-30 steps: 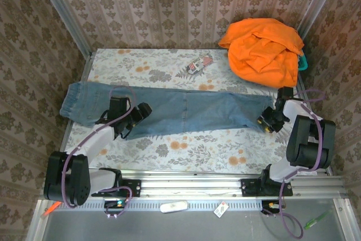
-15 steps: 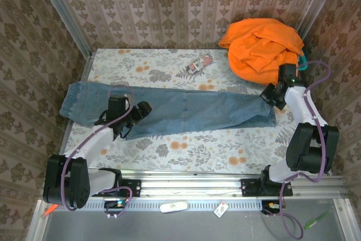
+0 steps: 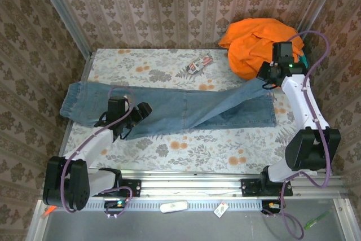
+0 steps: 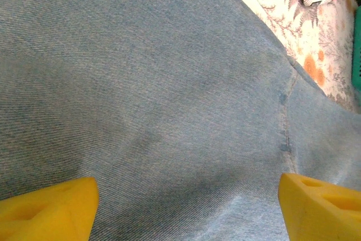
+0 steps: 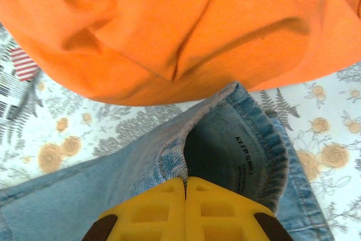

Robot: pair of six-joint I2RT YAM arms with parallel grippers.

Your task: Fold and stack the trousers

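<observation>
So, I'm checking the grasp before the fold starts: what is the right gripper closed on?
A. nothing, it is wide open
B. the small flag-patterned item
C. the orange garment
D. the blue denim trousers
D: in the right wrist view the right gripper is shut on a stitched edge of the trousers, while the orange garment lies beyond its tips.

Your left hand (image 3: 136, 117) hangs low, its yellow fingers (image 4: 51, 207) spread wide. Your right arm reaches far forward, its hand (image 5: 185, 195) clamped on the light blue denim trousers (image 3: 192, 111).
</observation>
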